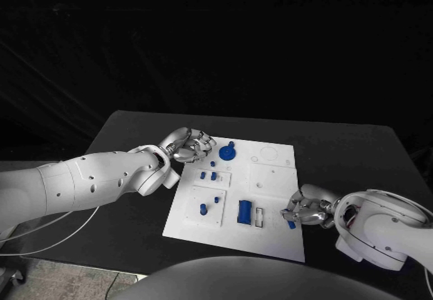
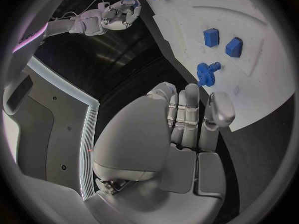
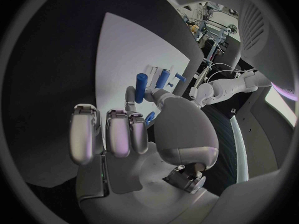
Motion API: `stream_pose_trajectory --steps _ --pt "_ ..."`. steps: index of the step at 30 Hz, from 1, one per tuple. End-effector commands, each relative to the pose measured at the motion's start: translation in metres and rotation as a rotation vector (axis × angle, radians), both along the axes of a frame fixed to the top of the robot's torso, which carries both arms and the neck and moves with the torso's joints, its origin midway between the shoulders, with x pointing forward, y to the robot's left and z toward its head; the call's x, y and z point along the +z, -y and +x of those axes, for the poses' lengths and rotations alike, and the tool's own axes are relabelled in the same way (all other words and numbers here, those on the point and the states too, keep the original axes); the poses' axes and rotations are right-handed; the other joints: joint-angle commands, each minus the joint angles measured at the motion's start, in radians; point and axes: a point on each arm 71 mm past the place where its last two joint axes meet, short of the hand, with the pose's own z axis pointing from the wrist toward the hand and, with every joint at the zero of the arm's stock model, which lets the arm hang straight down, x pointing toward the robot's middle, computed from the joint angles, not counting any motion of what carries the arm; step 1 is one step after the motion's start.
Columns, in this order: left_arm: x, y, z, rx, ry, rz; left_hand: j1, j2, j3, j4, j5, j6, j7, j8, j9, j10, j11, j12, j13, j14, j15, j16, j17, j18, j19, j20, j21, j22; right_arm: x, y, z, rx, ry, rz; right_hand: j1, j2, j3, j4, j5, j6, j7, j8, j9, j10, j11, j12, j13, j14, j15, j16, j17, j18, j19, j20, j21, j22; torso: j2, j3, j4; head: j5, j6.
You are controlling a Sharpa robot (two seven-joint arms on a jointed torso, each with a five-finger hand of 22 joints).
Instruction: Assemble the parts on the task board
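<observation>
R hand point(image 1: 305, 210) pinches a small blue peg point(image 1: 291, 224) in its fingers at the near right edge of the white plastic task board point(image 1: 271, 240). L hand point(image 1: 187, 145) is loosely curled, empty, by the blue gear point(image 1: 226, 152). Risk: thin grip, so peg may tilt & jam or drop off the black table point(image 1: 117, 206).

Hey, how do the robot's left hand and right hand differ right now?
The left hand sits at the task board's far left corner, by the blue gear; the right hand is at the board's right edge, nearer the robot. The left hand's fingers are curled in on nothing, while the right hand pinches a small blue part. Both are silver hands on white arms, at the board's edges.
</observation>
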Motion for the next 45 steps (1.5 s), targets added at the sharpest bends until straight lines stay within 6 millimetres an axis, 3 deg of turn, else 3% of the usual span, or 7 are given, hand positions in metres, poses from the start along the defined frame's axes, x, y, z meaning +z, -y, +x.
stream_pose_trajectory --steps 1,17,29,36,45 --pt "0.000 0.003 0.000 -0.011 -0.002 -0.005 0.007 -0.003 0.002 0.000 0.005 0.000 0.009 0.007 -0.001 0.003 0.006 0.006 -0.001 -0.006 0.003 -0.004 -0.002 0.013 -0.009 -0.001 -0.006 0.143 -0.007 -0.007 -0.003 -0.117 -0.099 0.126 -0.019 0.002 -0.003 0.009 -0.034 0.016 -0.020 -0.008 0.008 0.101 -0.002 0.004 0.263 0.050 0.001 -0.011 -0.015 -0.005 0.032 -0.002 -0.013 0.196 0.000 0.0005 -0.0004 -0.001 0.000" --pt "0.000 0.002 -0.001 -0.012 -0.004 -0.005 0.007 -0.003 0.002 0.000 0.005 0.000 0.009 0.007 -0.001 0.003 0.006 0.006 -0.001 -0.006 0.003 -0.004 -0.002 0.013 -0.009 -0.001 -0.006 0.143 -0.021 -0.028 0.000 -0.252 -0.059 0.268 -0.042 0.014 -0.008 0.018 -0.079 -0.006 -0.012 -0.022 0.033 0.101 0.005 0.004 0.263 0.041 0.000 -0.042 -0.060 0.009 0.009 0.000 -0.076 0.176 0.001 0.0007 -0.0003 -0.003 0.000" --pt "0.000 0.002 -0.001 -0.012 -0.006 -0.004 0.007 -0.003 0.002 0.000 0.005 0.000 0.009 0.007 -0.001 0.003 0.006 0.006 -0.001 -0.006 0.003 -0.004 -0.002 0.013 -0.009 -0.001 -0.006 0.143 -0.035 -0.032 -0.001 -0.235 -0.059 0.233 -0.046 0.009 -0.017 0.013 -0.123 -0.021 -0.010 -0.032 0.045 0.101 0.005 0.004 0.263 0.038 0.000 -0.055 -0.077 0.013 0.002 0.000 -0.098 0.169 0.001 0.0005 0.0000 0.000 0.000" --pt "0.000 0.002 -0.001 -0.011 -0.007 -0.004 0.007 -0.003 0.002 0.000 0.005 0.000 0.009 0.007 -0.001 0.003 0.006 0.006 -0.001 -0.006 0.003 -0.004 -0.002 0.013 -0.009 -0.001 -0.006 0.143 -0.043 -0.032 -0.006 -0.209 -0.077 0.198 -0.051 0.008 -0.028 0.013 -0.170 -0.026 -0.009 -0.042 0.049 0.101 0.005 0.004 0.263 0.037 0.005 -0.063 -0.086 0.014 -0.001 0.004 -0.111 0.165 0.000 0.0009 -0.0006 0.003 0.000" --pt "0.000 0.002 -0.001 -0.012 -0.007 -0.004 0.007 -0.003 0.002 0.000 0.005 0.000 0.009 0.007 -0.001 0.003 0.006 0.006 -0.001 -0.006 0.003 -0.004 -0.002 0.013 -0.009 -0.001 -0.006 0.143 -0.045 -0.034 -0.009 -0.194 -0.087 0.189 -0.066 0.010 -0.037 0.023 -0.191 -0.024 -0.008 -0.047 0.051 0.101 0.006 0.004 0.263 0.036 0.007 -0.068 -0.092 0.015 -0.001 0.005 -0.118 0.163 0.000 0.0008 -0.0005 0.001 0.000"
